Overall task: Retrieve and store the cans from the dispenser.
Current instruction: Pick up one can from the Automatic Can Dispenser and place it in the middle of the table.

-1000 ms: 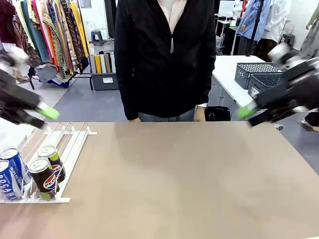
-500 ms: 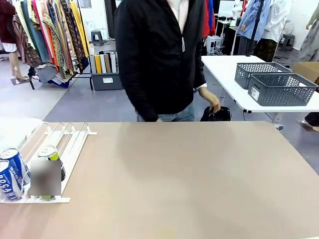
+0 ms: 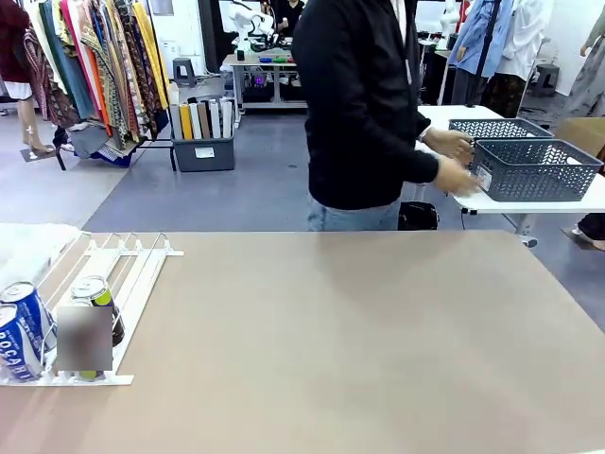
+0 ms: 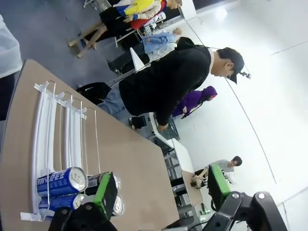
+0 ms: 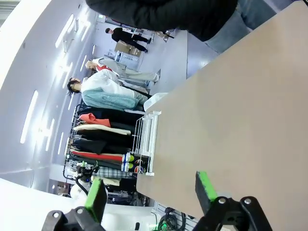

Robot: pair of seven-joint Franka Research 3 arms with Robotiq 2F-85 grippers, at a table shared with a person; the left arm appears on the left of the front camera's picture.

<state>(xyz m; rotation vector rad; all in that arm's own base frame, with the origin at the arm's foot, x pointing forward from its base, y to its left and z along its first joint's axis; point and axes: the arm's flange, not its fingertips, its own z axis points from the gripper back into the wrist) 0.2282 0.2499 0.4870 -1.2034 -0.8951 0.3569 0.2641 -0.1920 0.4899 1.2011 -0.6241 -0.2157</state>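
Dispenser (image 3: 132,274) stands along the table's (image 3: 359,331) left side. The cans (image 3: 21,326) are bunched at its low end against the stoppers, as the slope would feed them. Left gripper (image 4: 161,185) is held back from that end, jaws wide apart and empty. Right gripper (image 5: 150,191) is likewise spread and empty, over the table. Far right, the person (image 3: 364,104) reaches for a grey basket (image 3: 539,170) on a side table, presumably for storage. No can looks retrieved yet.

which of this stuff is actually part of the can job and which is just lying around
Part of the job:
cans, at the dispenser's low end
dispenser, the white railed rack

Just around:
grey mesh baskets, with the person reaching at them (perhaps for storing, cannot tell)
clothes rack in the background
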